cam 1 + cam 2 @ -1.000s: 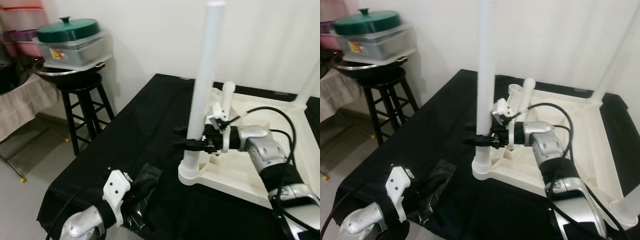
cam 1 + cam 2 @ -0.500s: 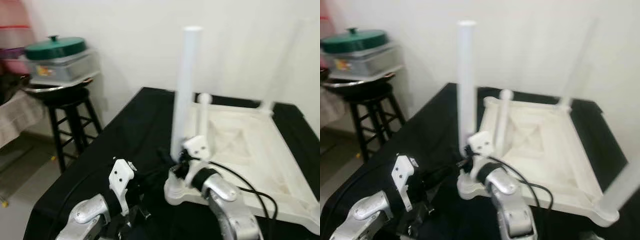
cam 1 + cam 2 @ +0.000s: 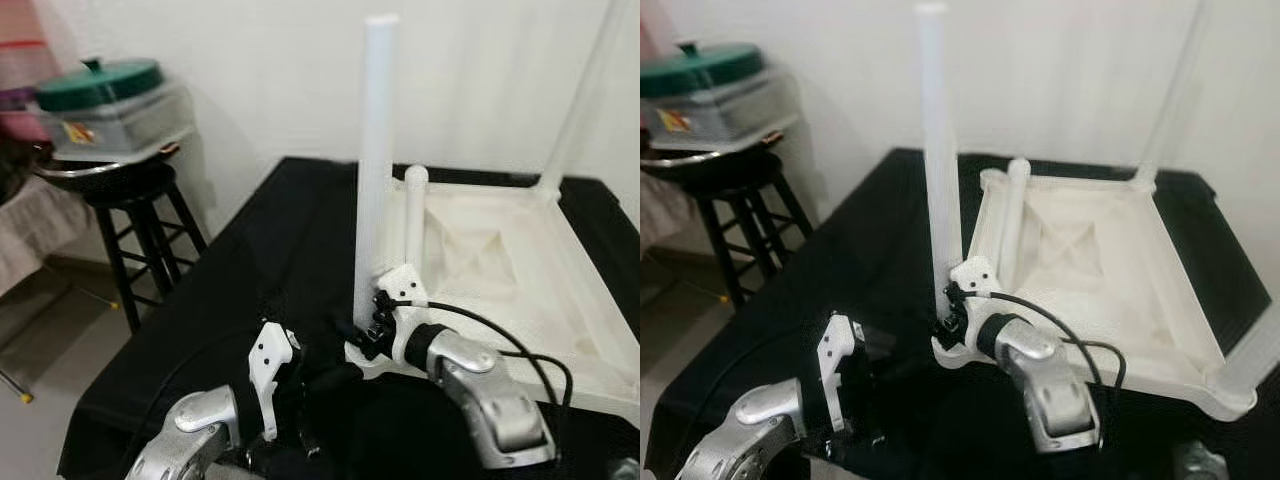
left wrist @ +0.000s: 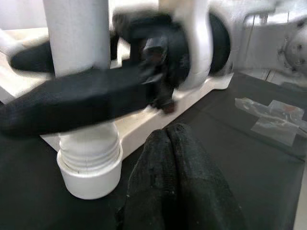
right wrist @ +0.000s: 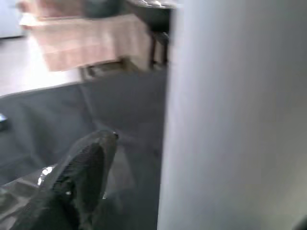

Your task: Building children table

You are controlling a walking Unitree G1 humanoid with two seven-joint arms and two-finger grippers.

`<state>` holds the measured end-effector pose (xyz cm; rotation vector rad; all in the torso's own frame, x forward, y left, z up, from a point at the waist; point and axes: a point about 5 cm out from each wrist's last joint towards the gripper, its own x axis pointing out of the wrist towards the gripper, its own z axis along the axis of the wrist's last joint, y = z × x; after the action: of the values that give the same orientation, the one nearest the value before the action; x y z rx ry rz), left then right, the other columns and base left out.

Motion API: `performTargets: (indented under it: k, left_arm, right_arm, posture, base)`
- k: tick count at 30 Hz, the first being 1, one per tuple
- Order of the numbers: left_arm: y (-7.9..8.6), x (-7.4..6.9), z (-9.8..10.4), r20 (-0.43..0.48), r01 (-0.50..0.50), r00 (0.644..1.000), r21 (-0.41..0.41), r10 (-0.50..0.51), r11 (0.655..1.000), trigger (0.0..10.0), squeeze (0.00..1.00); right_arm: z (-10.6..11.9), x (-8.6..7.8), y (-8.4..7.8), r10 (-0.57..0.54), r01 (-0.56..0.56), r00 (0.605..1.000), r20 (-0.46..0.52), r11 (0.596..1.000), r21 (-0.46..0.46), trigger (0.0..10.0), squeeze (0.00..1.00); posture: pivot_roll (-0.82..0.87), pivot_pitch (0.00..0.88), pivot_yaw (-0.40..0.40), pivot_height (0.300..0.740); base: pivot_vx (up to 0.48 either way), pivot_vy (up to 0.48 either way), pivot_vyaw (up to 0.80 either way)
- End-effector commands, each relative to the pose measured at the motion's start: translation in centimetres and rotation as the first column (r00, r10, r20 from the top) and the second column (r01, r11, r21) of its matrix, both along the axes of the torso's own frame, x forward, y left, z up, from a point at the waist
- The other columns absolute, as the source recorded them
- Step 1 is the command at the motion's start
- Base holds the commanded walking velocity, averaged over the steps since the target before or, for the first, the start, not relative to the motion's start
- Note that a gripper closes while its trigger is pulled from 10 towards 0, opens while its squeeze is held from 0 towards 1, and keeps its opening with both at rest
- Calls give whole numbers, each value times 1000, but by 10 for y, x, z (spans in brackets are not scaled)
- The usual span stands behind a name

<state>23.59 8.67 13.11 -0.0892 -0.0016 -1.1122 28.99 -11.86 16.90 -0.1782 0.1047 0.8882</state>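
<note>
Open around the upright white leg (image 3: pixel 376 170) near its base, the right gripper (image 4: pixel 72 103) is at the upturned tabletop's (image 3: pixel 500 270) near-left corner; the left gripper (image 4: pixel 178 177), fingers pressed together, hovers just beside.

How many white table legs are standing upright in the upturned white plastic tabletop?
3 in sight: one at the near left corner, low between the right gripper's open fingers; one at the far right corner; one at the near right corner. Another white leg lies in the tabletop.
</note>
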Motion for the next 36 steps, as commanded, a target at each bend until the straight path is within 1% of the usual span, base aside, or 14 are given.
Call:
performTargets:
  k: [1, 3, 7, 9, 10, 11, 20, 24, 26, 27, 28, 29, 31, 36]
  left_arm:
    - [-1, 2, -4, -14, 1, 1000, 3, -1, 1000, 10000, 0]
    - [-1, 3, -4, -12, -2, 1000, 3, 2, 1000, 10000, 0]
    - [1, 6, -5, -3, -35, 999, 2, 35, 999, 10000, 0]
    - [4, 8, -5, 1, -82, 997, -8, 82, 997, 10000, 0]
    - [4, 8, -5, 1, -82, 997, -8, 82, 997, 10000, 0]
    - [6, 8, -5, 3, -101, 995, -11, 101, 995, 10000, 0]
    - [13, 3, -10, 1, -151, 989, -1, 151, 989, 10000, 0]
    - [12, 0, -11, -15, -137, 991, -4, 137, 991, 10000, 0]
    - [12, -1, -12, -25, -130, 991, -10, 129, 992, 10000, 0]
    - [12, -1, -12, -25, -130, 991, -10, 129, 992, 10000, 0]
    - [13, -1, -11, -28, -124, 992, -12, 123, 992, 10000, 0]
    - [13, -1, -11, -33, -119, 992, -15, 118, 993, 10000, 0]
    - [13, 0, -10, -36, -116, 993, -17, 115, 993, 10000, 0]
    - [11, 1, -11, -42, -106, 994, -17, 105, 994, 10000, 0]
  right_arm:
    - [9, -2, 8, 197, -197, 980, 31, 980, 4, 10000, 141]
    - [10, 2, 7, 279, -279, 960, 30, 960, -22, 10000, 0]
    - [15, 20, 3, 381, -381, 925, 4, 925, -9, 10000, 0]
    - [17, 29, -1, 428, -427, 903, -37, 903, 36, 4863, 0]
    - [17, 29, -1, 428, -427, 903, -37, 903, 36, 4863, 0]
    - [16, 31, -4, 450, -447, 892, -55, 893, 54, 0, 0]
    - [12, 35, -28, 432, -427, 899, -71, 901, 70, 0, 0]
    - [2, 27, -40, 289, -289, 956, -55, 957, 14, 0, 0]
    - [-15, 23, -35, 14, -14, 997, -70, 1000, 0, 0, 0]
    - [-15, 23, -35, 14, -14, 997, -70, 1000, 0, 0, 0]
    - [-30, 18, -31, -375, 383, 920, -115, 922, 59, 0, 0]
    - [-48, -2, -19, -516, 529, 838, -177, 848, 32, 0, 0]
    - [-57, -17, -12, -584, 599, 784, -212, 801, 10, 0, 0]
    - [-47, -2, -21, -588, 592, 801, -111, 806, -4, 0, 0]
  posture:
    - [-50, 0, 22, 740]
    - [-44, 0, 21, 740]
    - [-30, 0, 21, 740]
    - [-22, 0, 18, 740]
    - [-22, 0, 18, 740]
    - [-18, 0, 16, 740]
    - [-29, 0, 13, 740]
    - [-46, 0, 7, 740]
    - [-52, 0, 0, 740]
    - [-52, 0, 0, 740]
    - [-71, 0, 8, 740]
    - [-81, 0, 30, 740]
    - [-81, 0, 30, 740]
    - [-63, 0, 17, 740]
  base:
    - [0, 0, 0]
    - [0, 0, 0]
    - [0, 0, 0]
    - [0, 0, 0]
    - [0, 0, 0]
    - [0, 0, 0]
    - [0, 0, 0]
    - [0, 0, 0]
    - [0, 0, 0]
    - [0, 0, 0]
    - [0, 0, 0]
    - [0, 0, 0]
    - [0, 0, 0]
    - [0, 0, 0]
